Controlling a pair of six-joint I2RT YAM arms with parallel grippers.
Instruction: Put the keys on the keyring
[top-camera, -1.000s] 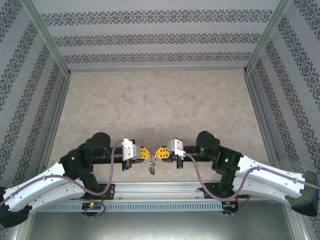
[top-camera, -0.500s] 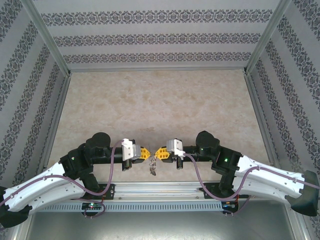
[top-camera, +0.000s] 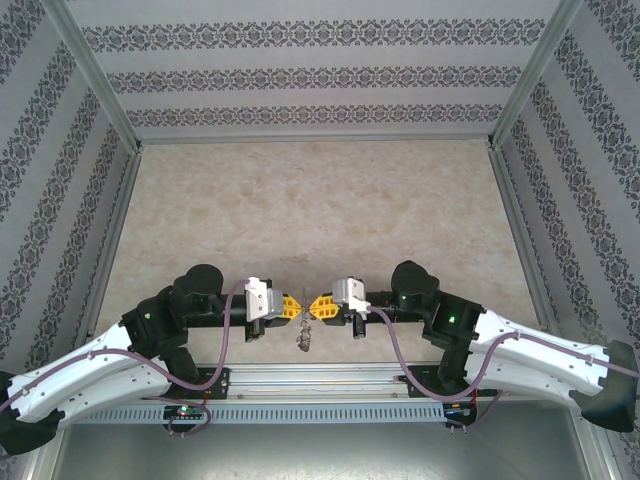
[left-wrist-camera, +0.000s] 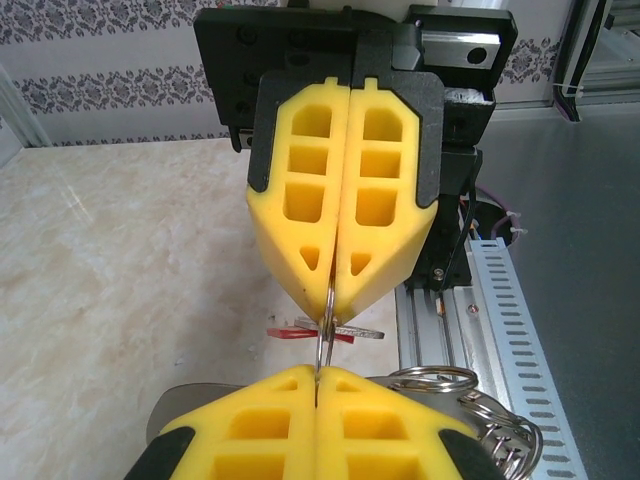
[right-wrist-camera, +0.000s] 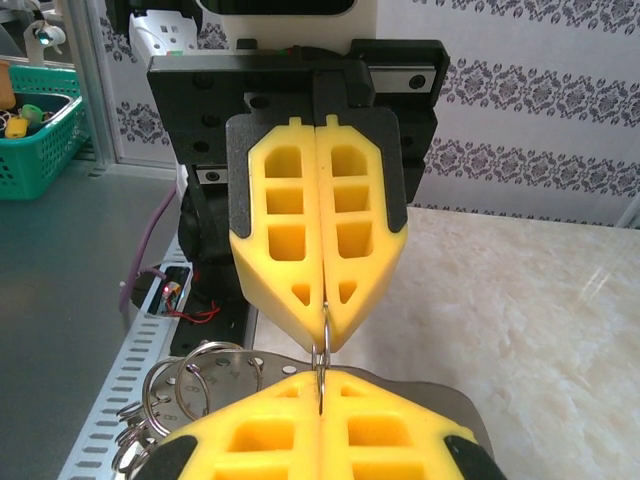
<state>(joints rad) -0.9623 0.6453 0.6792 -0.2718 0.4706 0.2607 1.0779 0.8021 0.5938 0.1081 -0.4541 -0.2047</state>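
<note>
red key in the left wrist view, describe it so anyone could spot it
In the left wrist view, the yellow foam left end effector and right end effector face tip to tip, both pinching a thin grey metal keyring. Across that wire sits the small red-headed, silver-bladed key, the only red among silvery rings.

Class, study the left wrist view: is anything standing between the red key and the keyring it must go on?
Nothing visible does. The key sits right at the bare stretch of keyring that the shut left gripper and right gripper pinch tip to tip. Whether it is already threaded cannot be told.
</note>
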